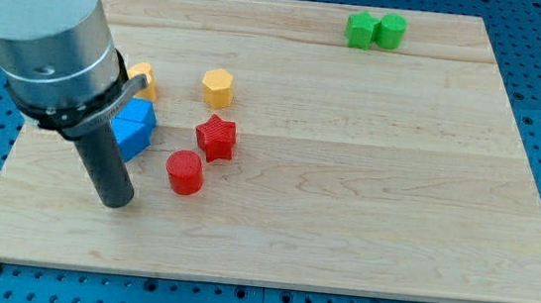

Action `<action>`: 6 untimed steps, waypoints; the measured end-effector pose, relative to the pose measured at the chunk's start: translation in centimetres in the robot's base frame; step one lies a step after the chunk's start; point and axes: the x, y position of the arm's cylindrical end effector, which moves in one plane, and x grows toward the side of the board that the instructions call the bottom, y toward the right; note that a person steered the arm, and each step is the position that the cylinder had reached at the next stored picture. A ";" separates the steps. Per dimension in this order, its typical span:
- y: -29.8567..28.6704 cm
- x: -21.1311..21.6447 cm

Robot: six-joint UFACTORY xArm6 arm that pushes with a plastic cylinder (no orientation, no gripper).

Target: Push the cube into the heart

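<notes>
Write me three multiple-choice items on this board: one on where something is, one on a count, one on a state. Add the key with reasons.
1. Where do the two green blocks sit?
A. near the view's top, right of centre
B. at the view's bottom left
C. in the board's middle

2. How many red blocks are on the wooden board?
A. one
B. two
C. four

3. How does my tip stand to the red cylinder?
A. pressed against it
B. resting on top of it
C. apart from it, on its left in the view

Key: 1 A, they lie side by side by the top edge. 2 B, the red star and the red cylinder. 3 C, bare wood shows between them.
</notes>
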 end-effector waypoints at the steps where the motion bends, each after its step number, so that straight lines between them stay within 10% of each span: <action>1: 0.0 -1.2; 6: 0.1 -9.9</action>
